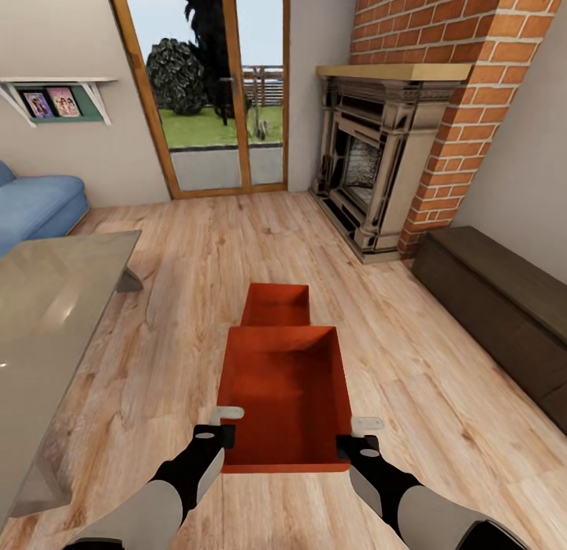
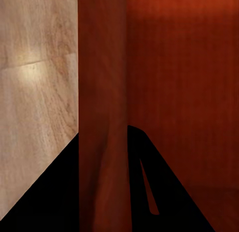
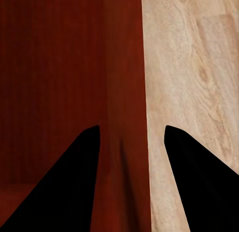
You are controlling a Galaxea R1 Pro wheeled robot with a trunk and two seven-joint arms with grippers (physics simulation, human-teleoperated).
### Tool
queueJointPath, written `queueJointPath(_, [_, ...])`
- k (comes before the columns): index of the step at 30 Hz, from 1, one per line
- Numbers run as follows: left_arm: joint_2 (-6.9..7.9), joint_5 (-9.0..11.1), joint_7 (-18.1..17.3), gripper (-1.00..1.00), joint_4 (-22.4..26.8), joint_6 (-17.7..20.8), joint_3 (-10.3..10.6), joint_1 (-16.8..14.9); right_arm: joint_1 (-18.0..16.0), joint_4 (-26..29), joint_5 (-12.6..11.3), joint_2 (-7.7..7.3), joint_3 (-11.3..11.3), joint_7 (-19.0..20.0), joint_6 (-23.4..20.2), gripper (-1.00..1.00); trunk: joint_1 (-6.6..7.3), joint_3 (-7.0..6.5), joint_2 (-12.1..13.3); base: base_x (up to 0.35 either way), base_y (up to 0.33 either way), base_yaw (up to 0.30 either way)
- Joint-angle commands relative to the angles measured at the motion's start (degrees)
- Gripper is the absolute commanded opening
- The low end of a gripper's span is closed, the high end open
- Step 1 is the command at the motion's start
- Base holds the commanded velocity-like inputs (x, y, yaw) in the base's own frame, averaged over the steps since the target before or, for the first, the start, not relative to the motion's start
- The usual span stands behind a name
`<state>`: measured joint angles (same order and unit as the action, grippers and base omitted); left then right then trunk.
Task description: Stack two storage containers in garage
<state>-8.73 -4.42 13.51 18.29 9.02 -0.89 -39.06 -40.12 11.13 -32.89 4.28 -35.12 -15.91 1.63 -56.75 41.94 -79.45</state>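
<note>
Before the brick fireplace (image 1: 441,117), both grippers are at the near container's (image 1: 285,392) side walls: left gripper (image 2: 104,192) clamped, right gripper (image 3: 130,187) open. The head view adds the second container (image 1: 276,304) just beyond, on the wood floor (image 1: 197,298).

Bright even daylight from glass door (image 1: 209,93); soft glare on glass table (image 1: 47,298); wrist views slightly blurred.

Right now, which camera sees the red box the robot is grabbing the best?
The head view. It shows the whole near box, open on top, with the left gripper and right gripper at its side walls. The left wrist view shows just one wall and some inside; the right wrist view shows the other wall, close up.
</note>
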Motion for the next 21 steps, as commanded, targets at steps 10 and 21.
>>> queueJointPath(10, [-0.01,-1.1,1.4,-1.0,0.1,0.9,-1.0,0.0,0.0,0.0,0.4,-0.36,0.5,-1.2,0.3,-1.0,0.0,0.04,0.0,0.0,0.0,0.003])
queueJointPath(21, [0.02,-1.0,0.8,-1.0,0.1,1.1,-1.0,0.0,0.0,0.0,0.3,-0.33,0.5,-1.2,0.3,-1.0,2.42,-1.94,4.4,0.0,0.0,0.0])
